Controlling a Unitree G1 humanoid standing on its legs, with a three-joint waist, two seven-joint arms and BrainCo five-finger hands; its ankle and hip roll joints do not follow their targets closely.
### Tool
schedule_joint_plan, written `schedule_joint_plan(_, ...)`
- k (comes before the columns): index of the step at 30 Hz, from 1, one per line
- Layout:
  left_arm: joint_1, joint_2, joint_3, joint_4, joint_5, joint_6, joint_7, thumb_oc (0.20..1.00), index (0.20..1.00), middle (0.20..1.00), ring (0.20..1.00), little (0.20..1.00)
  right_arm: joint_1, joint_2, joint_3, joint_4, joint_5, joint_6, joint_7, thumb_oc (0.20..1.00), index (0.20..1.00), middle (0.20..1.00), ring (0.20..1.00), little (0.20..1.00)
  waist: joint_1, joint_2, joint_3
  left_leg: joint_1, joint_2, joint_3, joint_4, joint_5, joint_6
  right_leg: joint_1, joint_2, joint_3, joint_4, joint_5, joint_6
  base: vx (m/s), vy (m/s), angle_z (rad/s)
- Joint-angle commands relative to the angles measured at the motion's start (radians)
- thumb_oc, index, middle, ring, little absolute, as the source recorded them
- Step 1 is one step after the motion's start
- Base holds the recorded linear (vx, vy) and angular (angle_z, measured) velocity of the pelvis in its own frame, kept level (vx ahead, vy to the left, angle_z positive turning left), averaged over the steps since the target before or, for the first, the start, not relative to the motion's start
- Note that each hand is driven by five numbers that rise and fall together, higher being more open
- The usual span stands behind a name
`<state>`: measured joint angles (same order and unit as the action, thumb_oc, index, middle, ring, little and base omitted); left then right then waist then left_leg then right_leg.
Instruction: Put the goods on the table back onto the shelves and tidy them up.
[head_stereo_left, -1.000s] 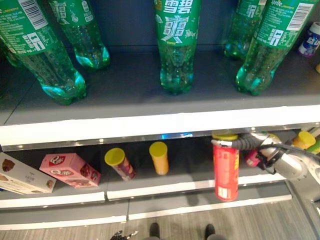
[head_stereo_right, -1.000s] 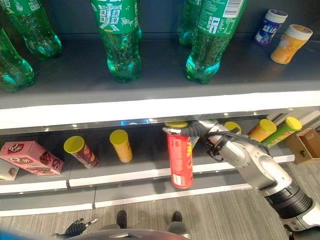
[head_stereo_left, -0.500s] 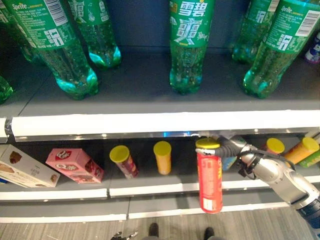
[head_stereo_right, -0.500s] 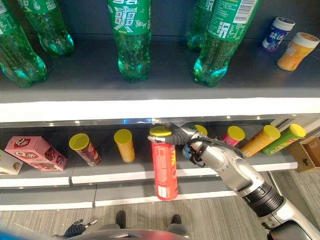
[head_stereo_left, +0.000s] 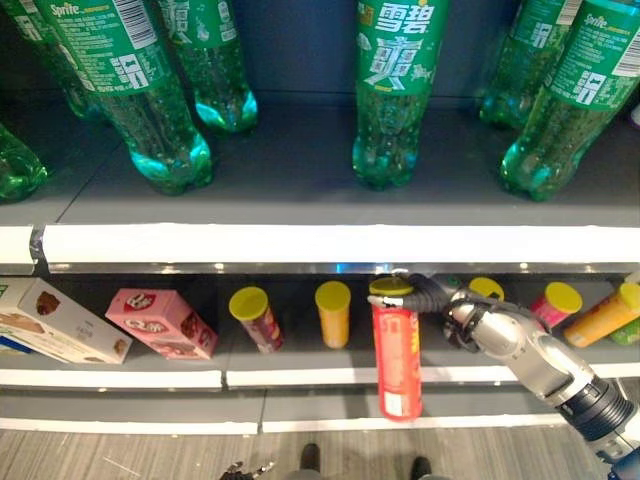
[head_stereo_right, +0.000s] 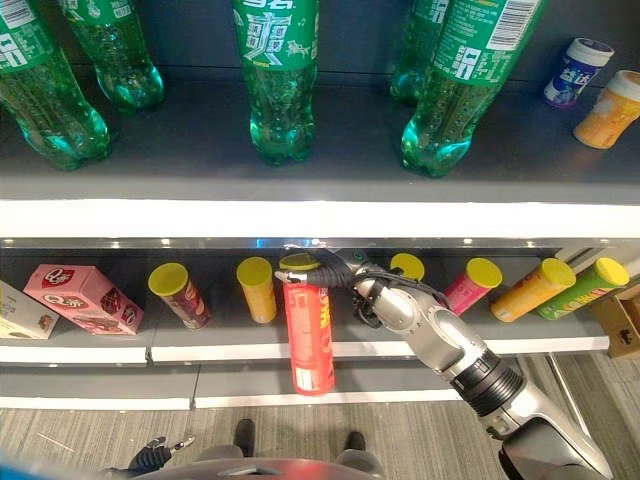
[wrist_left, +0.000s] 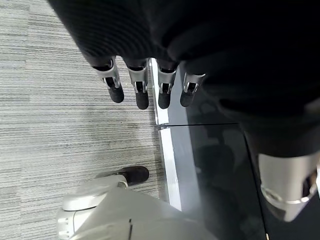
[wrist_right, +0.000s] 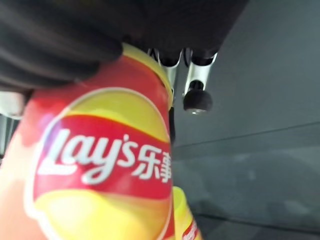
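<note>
The red can (head_stereo_right: 309, 335) has shifted left, beside the yellow can (head_stereo_right: 258, 288).

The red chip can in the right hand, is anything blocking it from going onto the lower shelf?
Nothing visible blocks it. The right hand holds the red chip can by its top at the front of the lower shelf, in a gap between the orange can and the yellow-lidded can behind the hand.

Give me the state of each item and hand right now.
Red chip can: lidded, upright, held by its top at the lower shelf's front edge.
Right hand: shut on the can's top.
Left hand: open, hanging idle.
Maroon can: lidded, upright.
Pink box: closed, standing upright.
</note>
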<state>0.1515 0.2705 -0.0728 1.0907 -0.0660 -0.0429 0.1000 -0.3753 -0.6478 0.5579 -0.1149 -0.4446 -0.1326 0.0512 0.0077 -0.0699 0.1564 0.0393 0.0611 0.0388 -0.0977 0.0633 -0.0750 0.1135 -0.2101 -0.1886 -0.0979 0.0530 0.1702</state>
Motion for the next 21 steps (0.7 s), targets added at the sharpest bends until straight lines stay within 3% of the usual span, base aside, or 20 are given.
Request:
schedule_joint_plan(1,-0.063,0.019,-0.04,0.056,-0.015,-0.003,0.031,1.0,1.0,1.0,1.0,1.0,-0.08,0.008,-0.046,-0.05,-0.06,-0.003,-0.133,0.2,0.2,0.2,0.2,0.2,0.034,0.01,0.009,0.047,0.069,0.04,0.011,-0.115,-0.03,-0.027,-0.086,-0.072,0.059,-0.005,0.048,0.0,0.0,0.0)
schedule_joint_plan(8,-0.072,0.004,-0.074,0.04,-0.014,-0.02,0.072,1.0,1.0,1.0,1.0,1.0,-0.049,0.076,-0.081,0.004,-0.189,0.002,-0.337,0.2,0.2,0.2,0.2,0.2,0.035,0.036,0.032,0.045,0.066,0.034,0.017,-0.117,-0.027,-0.033,-0.091,-0.071,0.069,-0.011,0.049,0.01,0.007,0.02)
schedule_joint_plan(17,-0.108,0.01,-0.121,0.031,-0.006,-0.027,0.091,1.0,1.0,1.0,1.0,1.0,-0.109,0.068,-0.082,0.007,-0.25,0.023,-0.414,0.2,0.2,0.2,0.2,0.2,0.035,0.056,0.093,0.002,0.069,0.02,0.072,-0.129,-0.023,-0.073,-0.099,-0.058,0.113,-0.026,0.044,-0.04,0.007,0.04)
schedule_joint_plan(21,-0.156,0.02,-0.15,0.018,-0.009,-0.031,0.094,1.0,1.0,1.0,1.0,1.0,-0.161,0.021,-0.078,-0.002,-0.316,0.039,-0.431,0.2,0.2,0.2,0.2,0.2,0.03,0.063,0.152,-0.09,0.065,0.008,0.175,-0.147,-0.024,-0.141,-0.113,-0.04,0.171,-0.039,0.037,-0.14,0.015,0.01)
